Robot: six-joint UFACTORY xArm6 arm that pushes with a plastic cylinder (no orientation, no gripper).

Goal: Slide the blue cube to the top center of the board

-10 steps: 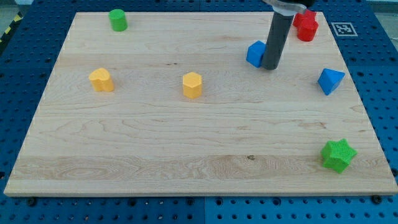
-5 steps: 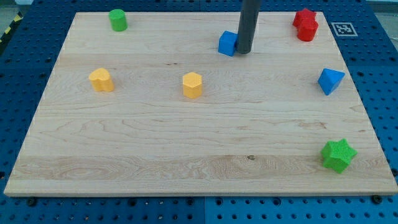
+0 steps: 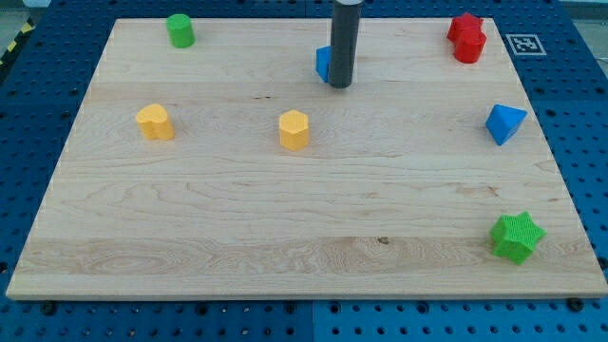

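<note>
The blue cube [image 3: 323, 63] sits near the top centre of the wooden board [image 3: 304, 228], mostly hidden behind my dark rod. My tip [image 3: 340, 85] touches the board right against the cube's right side, slightly toward the view's bottom. Only the cube's left part shows.
A green cylinder [image 3: 180, 29] stands at the top left. Two yellow blocks [image 3: 154, 122] [image 3: 294, 129] lie left of centre. A red block [image 3: 466, 38] is at the top right, a blue triangular block [image 3: 504, 123] at the right edge, a green star [image 3: 517, 237] at the bottom right.
My rod has moved left and slightly up across the board, pushing the blue cube from right of centre to the top centre. The other blocks have not moved.
</note>
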